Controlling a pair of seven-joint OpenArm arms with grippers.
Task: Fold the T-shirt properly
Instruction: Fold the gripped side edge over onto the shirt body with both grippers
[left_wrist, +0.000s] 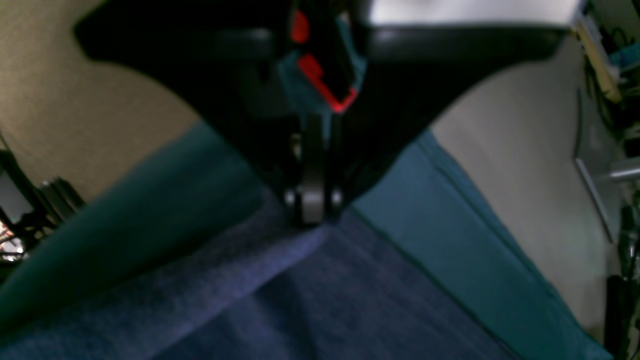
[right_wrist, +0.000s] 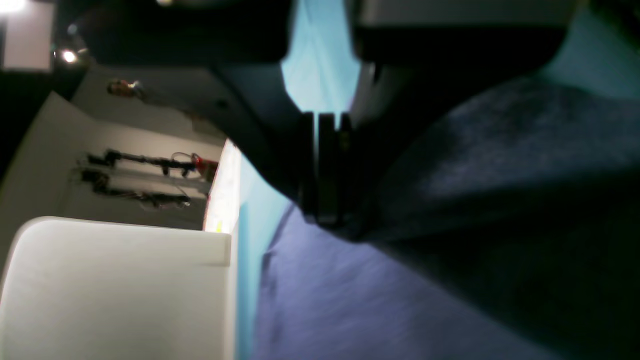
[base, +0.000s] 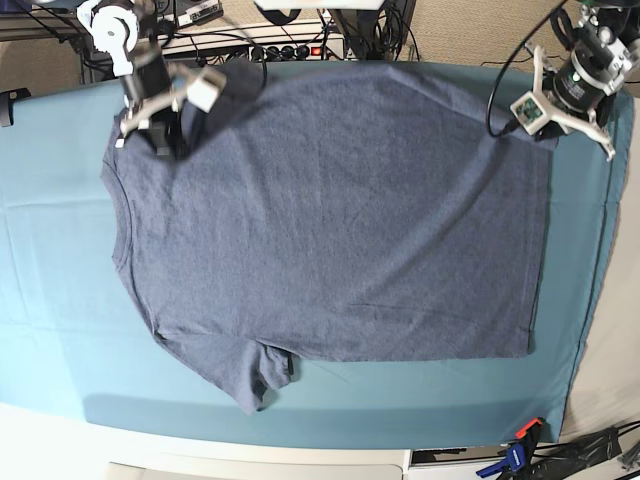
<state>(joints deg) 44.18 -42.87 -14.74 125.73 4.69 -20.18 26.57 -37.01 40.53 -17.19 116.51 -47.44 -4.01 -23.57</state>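
Note:
The blue-grey T-shirt (base: 340, 220) lies spread on the teal table cloth (base: 60, 300) with its far side lifted, neck to the left and hem to the right. No lettering shows. The near sleeve (base: 255, 375) points toward the front edge. My left gripper (base: 545, 135) is at the far hem corner. In the left wrist view it (left_wrist: 312, 217) is shut, with shirt fabric (left_wrist: 320, 300) pinched at its tips. My right gripper (base: 160, 145) is at the far shoulder. In the right wrist view it (right_wrist: 325, 217) is shut on the fabric (right_wrist: 400, 300), which bulges up beside it.
Cables and a power strip (base: 290, 45) run along the back edge. A clamp (base: 520, 445) sits at the front right corner. The cloth's right edge (base: 600, 300) is close to the hem. A white block (right_wrist: 115, 290) shows in the right wrist view.

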